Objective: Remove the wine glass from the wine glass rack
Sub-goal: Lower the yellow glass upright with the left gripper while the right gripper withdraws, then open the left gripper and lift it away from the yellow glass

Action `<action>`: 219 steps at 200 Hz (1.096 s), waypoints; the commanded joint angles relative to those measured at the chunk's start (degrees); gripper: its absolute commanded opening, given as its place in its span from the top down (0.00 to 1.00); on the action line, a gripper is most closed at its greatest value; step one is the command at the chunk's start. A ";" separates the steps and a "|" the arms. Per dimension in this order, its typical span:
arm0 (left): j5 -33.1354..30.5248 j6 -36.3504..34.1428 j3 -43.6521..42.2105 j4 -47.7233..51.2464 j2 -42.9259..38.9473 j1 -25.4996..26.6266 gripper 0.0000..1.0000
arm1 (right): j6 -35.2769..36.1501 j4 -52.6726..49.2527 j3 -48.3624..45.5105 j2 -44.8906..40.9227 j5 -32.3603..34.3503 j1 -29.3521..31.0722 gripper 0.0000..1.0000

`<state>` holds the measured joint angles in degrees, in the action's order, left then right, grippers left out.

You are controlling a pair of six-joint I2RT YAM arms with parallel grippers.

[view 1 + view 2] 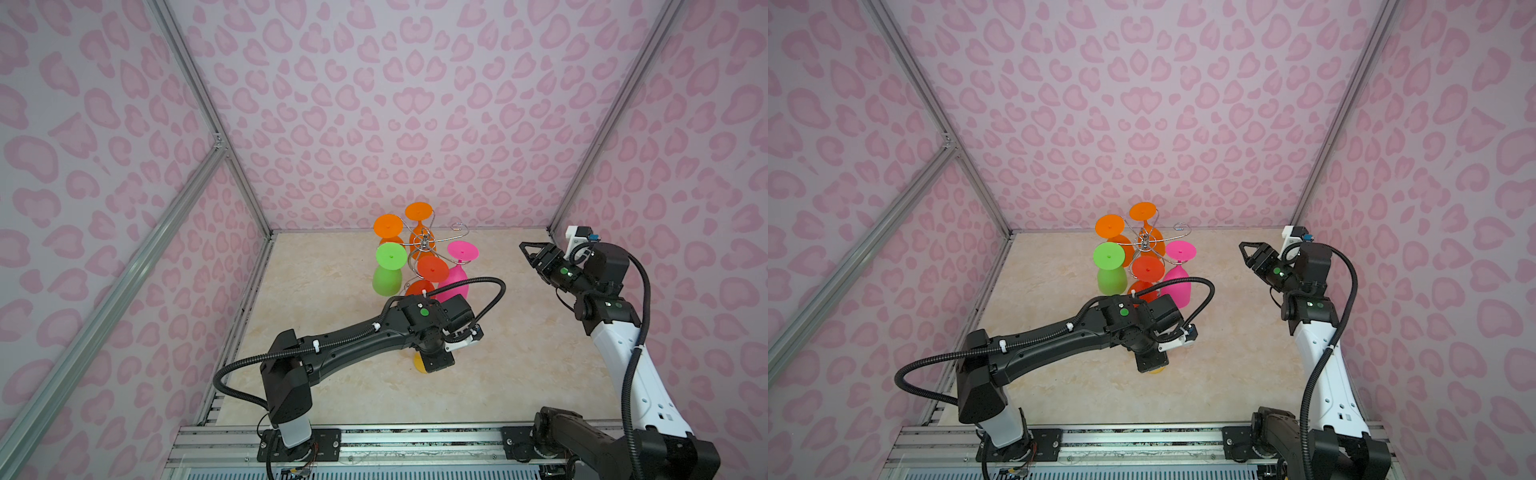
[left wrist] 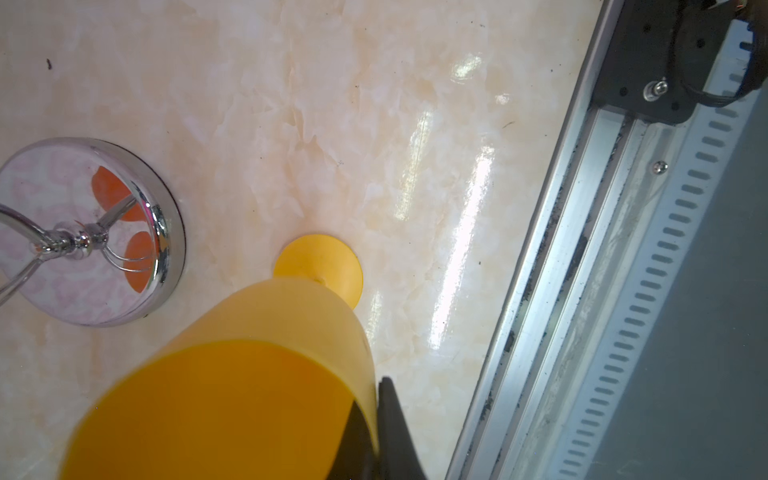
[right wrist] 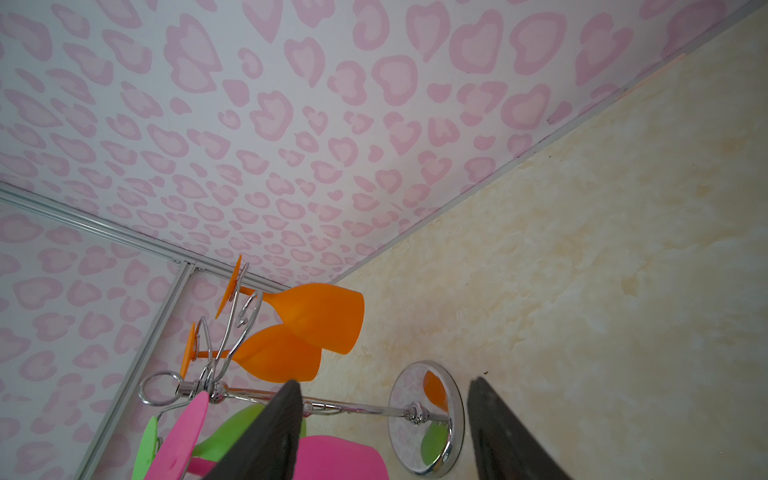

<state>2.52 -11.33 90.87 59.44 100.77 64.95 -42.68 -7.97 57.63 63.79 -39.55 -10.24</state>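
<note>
- Plainly, the table [image 1: 332,266] was a pale marbled slab. Pink-patterned walls [image 1: 415,104] closed three sides and a metal rail [image 1: 415,436] ran along the near edge. Its right part and front lay open.
- The wine glass rack [image 1: 424,245] stood near the back, about mid-width. It was shiny chrome wire, with a thin stem on a round mirrored base and curled hooks on top. Bare tabletop ran between it and the right arm.
- Five hanging glasses [image 1: 432,268] dangled from it bowl-down: two orange, one green, one red-orange, one pink. One hook on the right stood bare.
- The yellow glass [image 2: 232,374] was off the rack, in front of the base and apart from it. It stood bowl up with its foot at the tabletop; whether the foot rested there could not be told.
- The left gripper [image 2: 374,411] pinched its rim, one finger inside the bowl and one outside.
- The right gripper [image 3: 384,384] hung at the right, well apart from the rack, its fingers spread around nothing.
</note>
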 commanded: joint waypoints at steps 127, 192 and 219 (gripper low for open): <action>-3.17 0.90 3.00 1.09 -2.26 0.00 0.58 | -1.96 3.34 -0.38 0.91 -1.79 0.01 0.36; 1.99 -0.61 7.70 -2.08 -16.96 0.00 0.56 | -7.00 9.02 -1.06 -0.33 -4.96 2.21 0.36; -1.14 1.20 4.78 -10.58 -28.18 -0.01 0.49 | -9.40 12.28 -0.76 0.09 -5.79 6.04 0.36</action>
<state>2.94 -11.11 97.60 57.80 81.10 64.93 -49.06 -1.37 56.88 63.61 -43.48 -6.94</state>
